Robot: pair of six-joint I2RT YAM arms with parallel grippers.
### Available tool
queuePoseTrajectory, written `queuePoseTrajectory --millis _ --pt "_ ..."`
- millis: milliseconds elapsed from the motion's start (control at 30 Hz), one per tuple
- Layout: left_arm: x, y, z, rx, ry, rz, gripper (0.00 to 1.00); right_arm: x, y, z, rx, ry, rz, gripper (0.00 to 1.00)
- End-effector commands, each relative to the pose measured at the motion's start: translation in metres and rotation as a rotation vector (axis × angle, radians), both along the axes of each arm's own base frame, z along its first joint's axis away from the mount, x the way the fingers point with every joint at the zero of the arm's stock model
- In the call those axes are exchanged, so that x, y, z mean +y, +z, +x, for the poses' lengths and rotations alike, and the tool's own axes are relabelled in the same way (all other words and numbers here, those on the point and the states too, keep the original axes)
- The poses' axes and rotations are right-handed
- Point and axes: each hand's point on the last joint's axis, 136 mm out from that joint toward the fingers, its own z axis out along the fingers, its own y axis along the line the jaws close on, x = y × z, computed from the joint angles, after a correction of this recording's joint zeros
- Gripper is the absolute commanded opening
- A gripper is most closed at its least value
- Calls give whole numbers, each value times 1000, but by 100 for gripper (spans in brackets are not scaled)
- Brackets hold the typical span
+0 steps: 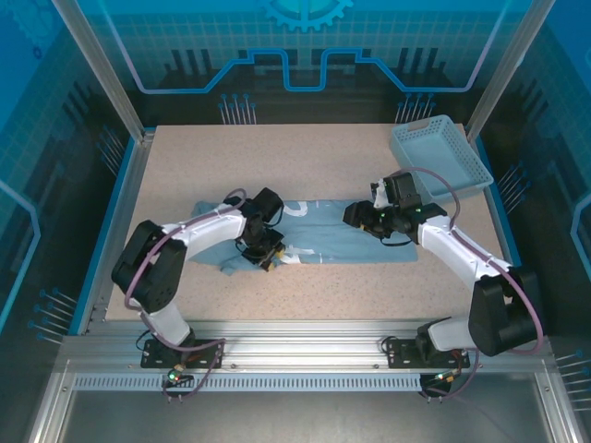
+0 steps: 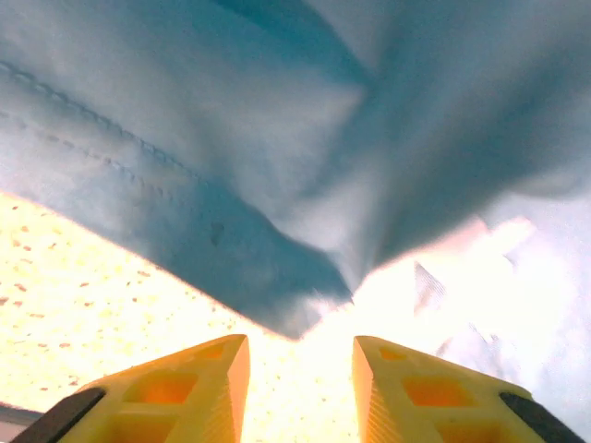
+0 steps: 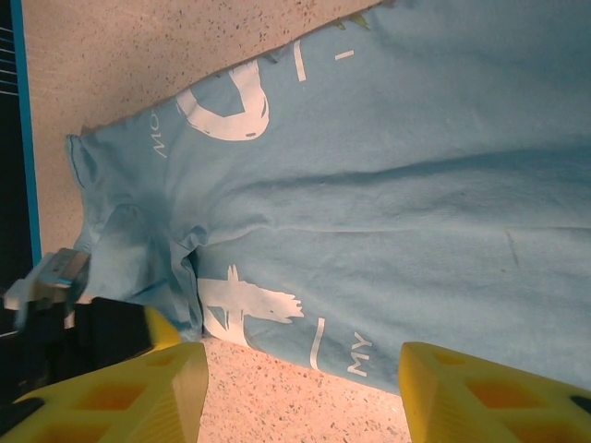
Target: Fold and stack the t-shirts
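One pale blue t-shirt (image 1: 332, 235) lies spread lengthwise across the middle of the table, rumpled at its left end. White lettering (image 3: 226, 111) shows on it in the right wrist view. My left gripper (image 1: 263, 249) is low over the shirt's bunched left end. Its yellow fingers (image 2: 208, 383) stand apart in the left wrist view, with a fold of the fabric (image 2: 277, 138) just beyond the tips and nothing between them. My right gripper (image 1: 355, 214) hovers open over the shirt's right half. Its fingers (image 3: 157, 397) are high above the middle of the shirt's width, without touching it.
A light blue mesh basket (image 1: 441, 155) stands at the table's back right corner. Bare speckled tabletop (image 1: 305, 157) stretches behind the shirt and in front of it. Metal frame posts rise at the back corners.
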Motion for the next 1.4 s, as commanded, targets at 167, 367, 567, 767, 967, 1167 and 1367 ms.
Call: queuePoseTrajectory --millis 167,367,567,767,967,1167,1367 --pt "57 38 26 -191 27 43 26 5 3 -5 1 10 33 57" --pt "74 5 34 -104 -114 119 27 15 11 -7 -9 39 42 57" --pt "53 -25 18 -44 -189 53 26 21 13 -11 -13 47 50 57" --pt "31 -35 -10 13 -219 38 24 21 12 -11 -11 44 50 57" --pt "13 -39 -19 29 -196 -42 22 22 11 -10 -11 46 56 57" --pt "30 5 3 -144 -131 -97 28 22 10 -13 -14 56 52 57" --pt "116 11 6 -178 11 -19 28 23 9 -14 -14 63 57 57"
